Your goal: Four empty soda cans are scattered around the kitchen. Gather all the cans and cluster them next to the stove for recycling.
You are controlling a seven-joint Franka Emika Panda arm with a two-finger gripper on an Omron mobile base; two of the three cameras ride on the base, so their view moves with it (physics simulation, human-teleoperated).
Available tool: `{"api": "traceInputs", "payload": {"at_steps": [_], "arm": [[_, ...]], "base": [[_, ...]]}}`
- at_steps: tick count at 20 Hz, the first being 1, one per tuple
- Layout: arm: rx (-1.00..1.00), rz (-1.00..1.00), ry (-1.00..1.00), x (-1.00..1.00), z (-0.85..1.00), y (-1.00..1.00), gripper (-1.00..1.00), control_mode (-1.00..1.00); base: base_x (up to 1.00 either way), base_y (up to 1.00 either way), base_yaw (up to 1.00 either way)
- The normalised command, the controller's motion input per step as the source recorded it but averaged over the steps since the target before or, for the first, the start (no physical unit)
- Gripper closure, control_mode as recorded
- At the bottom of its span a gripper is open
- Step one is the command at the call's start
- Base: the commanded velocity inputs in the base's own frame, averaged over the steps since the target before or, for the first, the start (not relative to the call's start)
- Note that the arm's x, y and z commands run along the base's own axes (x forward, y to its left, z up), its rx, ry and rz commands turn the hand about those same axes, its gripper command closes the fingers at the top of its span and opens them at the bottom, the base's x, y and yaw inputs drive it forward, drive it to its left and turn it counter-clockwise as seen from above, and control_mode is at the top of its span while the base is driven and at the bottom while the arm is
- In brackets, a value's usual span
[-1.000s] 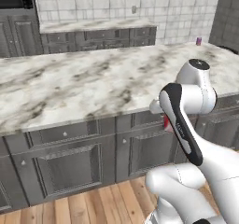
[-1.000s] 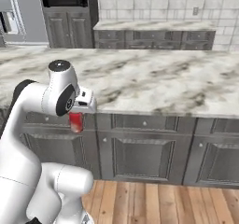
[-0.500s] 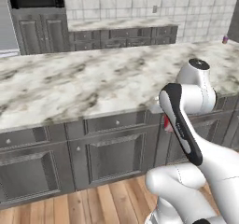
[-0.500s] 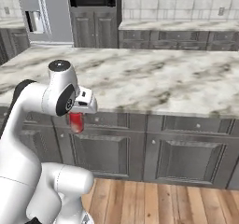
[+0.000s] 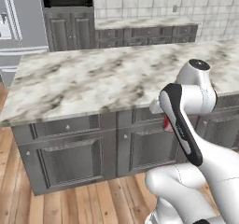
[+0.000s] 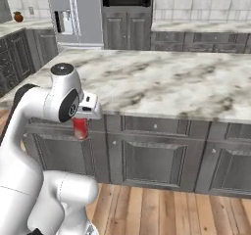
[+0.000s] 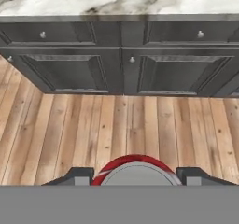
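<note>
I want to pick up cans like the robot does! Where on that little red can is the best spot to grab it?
Grab the small red cylindrical soda can around its round side wall, near the top, one finger on each side. The round shape gives two opposite sides to squeeze. The claw does that here: its dark fingertips sit either side of the can's rim, coming from above, and the can hangs upright.
</note>
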Motion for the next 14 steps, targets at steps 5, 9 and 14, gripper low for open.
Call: {"api": "traceInputs", "payload": {"at_steps": [5,9,14], "arm": [[0.00,0.00,0.00,0.00,0.00,0.00,1.00,1.00],[0.00,0.00,0.00,0.00,0.00,0.00,1.00,1.00],[0.00,0.00,0.00,0.00,0.00,0.00,1.00,1.00]], "base": [[-0.17,1.00,0.06],[-0.12,1.00,0.07],[-0.15,1.00,0.07]]}}
